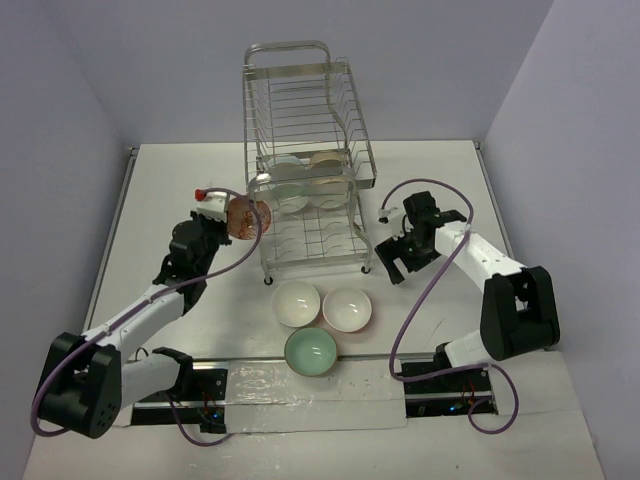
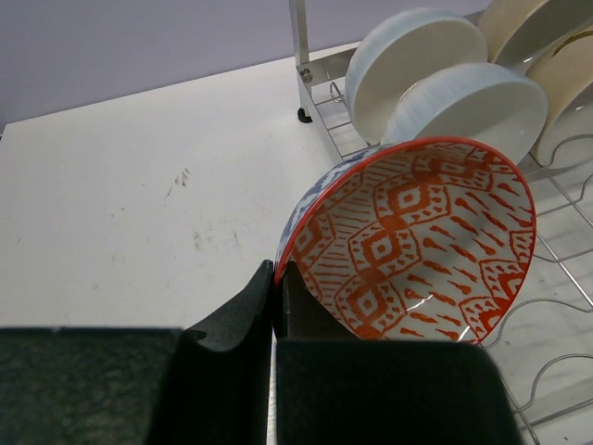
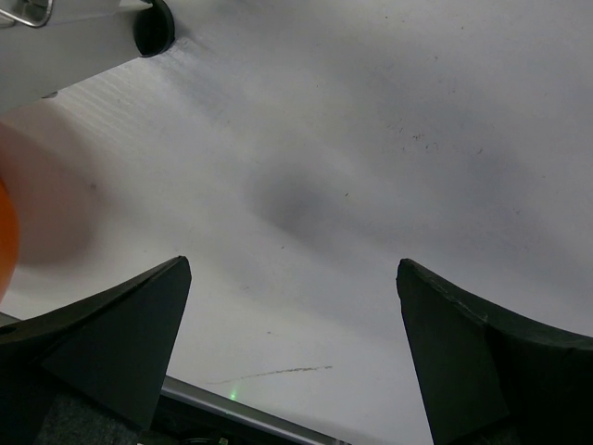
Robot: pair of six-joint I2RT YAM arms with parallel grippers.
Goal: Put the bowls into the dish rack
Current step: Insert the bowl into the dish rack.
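Observation:
My left gripper [image 1: 240, 212] is shut on the rim of the orange-red patterned bowl [image 2: 417, 241], one fingertip [image 2: 250, 306] outside the wall and one inside. The bowl hangs tilted on edge at the left side of the dish rack [image 1: 305, 130], beside its lower tier. Several pale bowls [image 2: 408, 65] stand on edge in the rack's slots. Two white bowls [image 1: 297, 303] [image 1: 347, 309] and a mint green bowl [image 1: 310, 351] sit on the table in front of the rack. To the right of the rack, my right gripper [image 3: 292, 278] hangs open over bare table.
The rack's front right foot [image 3: 153, 28] stands close to my right gripper. Thin rack wires [image 2: 556, 278] run under and behind the held bowl. White walls enclose the table [image 1: 170, 200] on three sides. Purple cables loop along both arms.

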